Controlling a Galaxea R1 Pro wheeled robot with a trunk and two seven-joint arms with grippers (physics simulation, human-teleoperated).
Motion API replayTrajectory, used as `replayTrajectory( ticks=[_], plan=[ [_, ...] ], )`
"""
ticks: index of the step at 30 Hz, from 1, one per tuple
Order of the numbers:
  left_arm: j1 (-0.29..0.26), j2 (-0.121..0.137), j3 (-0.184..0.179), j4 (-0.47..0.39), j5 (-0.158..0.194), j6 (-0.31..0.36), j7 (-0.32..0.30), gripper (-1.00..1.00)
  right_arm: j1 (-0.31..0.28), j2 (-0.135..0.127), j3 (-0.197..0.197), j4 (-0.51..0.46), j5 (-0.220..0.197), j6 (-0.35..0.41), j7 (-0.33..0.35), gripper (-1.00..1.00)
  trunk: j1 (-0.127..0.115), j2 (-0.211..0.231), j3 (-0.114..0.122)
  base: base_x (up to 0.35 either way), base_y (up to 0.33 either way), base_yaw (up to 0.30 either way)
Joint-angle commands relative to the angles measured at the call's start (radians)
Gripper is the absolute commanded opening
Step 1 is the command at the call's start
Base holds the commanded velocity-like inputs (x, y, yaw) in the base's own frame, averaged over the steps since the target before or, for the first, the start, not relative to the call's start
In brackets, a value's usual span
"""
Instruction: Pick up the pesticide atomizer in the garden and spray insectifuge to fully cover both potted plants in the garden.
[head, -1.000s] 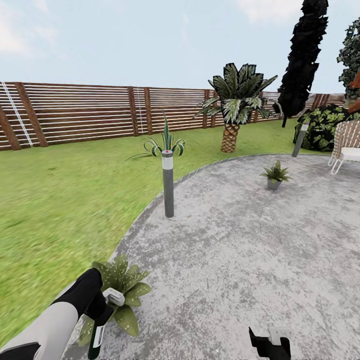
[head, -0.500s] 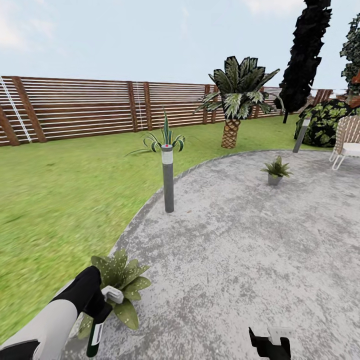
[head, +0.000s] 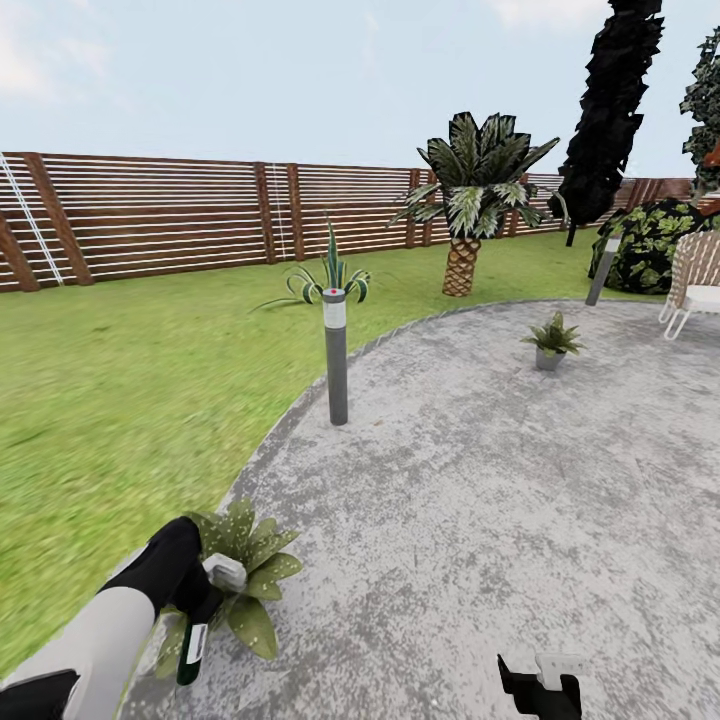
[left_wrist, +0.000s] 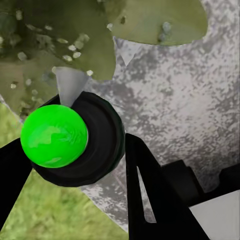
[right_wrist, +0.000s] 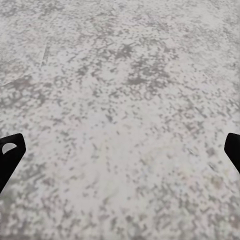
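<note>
Two potted plants sit on the patio (head: 480, 520) in my head view: the near potted plant (head: 245, 575) at the paved edge beside the lawn (head: 130, 400), low at the view's left, and the far potted plant (head: 551, 342) well apart from it, across the paving toward the woven chair (head: 695, 280); my left gripper (head: 205, 600) is closed around the pesticide atomizer (head: 192, 645), which hangs roughly upright with its dark green body down and its black top at the gripper, just beside and partly in front of the near plant's leaves; in the left wrist view I see the atomizer (left_wrist: 75, 137) end-on, a bright green dome inside a black ring, clamped between the black fingers (left_wrist: 150, 195), with speckled leaves (left_wrist: 55, 45) close beyond it and mottled paving next to them; my right gripper (head: 540, 685) is low over bare paving, and the right wrist view shows its fingertips (right_wrist: 10, 150) at the two far edges of the picture, spread wide with nothing between them; a grey bollard lamp (head: 336, 358) stands at the patio rim, the palm-like plant (head: 470, 200) on the grass behind, the slat fence (head: 150, 215) beyond.
</note>
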Motion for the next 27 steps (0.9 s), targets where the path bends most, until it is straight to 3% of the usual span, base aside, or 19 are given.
replayTrajectory(
  ticks=[1,7,14,17,27],
  plan=[
    [-0.006,0.000,0.006,-0.017,-0.010,0.004,-0.010,-1.00,0.000,0.000,0.005,0.000,-0.010,-0.003,0.005,1.00,0.000,0.000,-0.001,0.000,0.000,0.000],
    [-0.036,-0.001,0.004,-0.036,-0.011,0.079,-0.011,-1.00,0.000,0.000,0.005,0.000,-0.010,-0.003,0.005,1.00,0.000,0.000,-0.001,0.000,0.000,0.000],
    [-0.028,-0.001,-0.044,-0.029,-0.010,0.080,-0.016,-1.00,0.000,0.000,0.005,0.000,-0.010,-0.003,0.005,1.00,0.000,0.000,-0.001,0.000,0.000,0.000],
    [-0.027,-0.001,-0.048,-0.032,-0.008,0.078,-0.017,-1.00,0.000,0.000,0.005,0.000,-0.010,-0.003,0.005,1.00,0.000,0.000,-0.001,0.000,0.000,0.000],
    [-0.026,-0.003,-0.050,-0.026,-0.009,0.078,-0.016,-1.00,0.000,0.000,0.005,0.000,-0.010,-0.003,0.005,1.00,0.000,0.000,-0.001,-0.275,0.065,0.000]
  ],
)
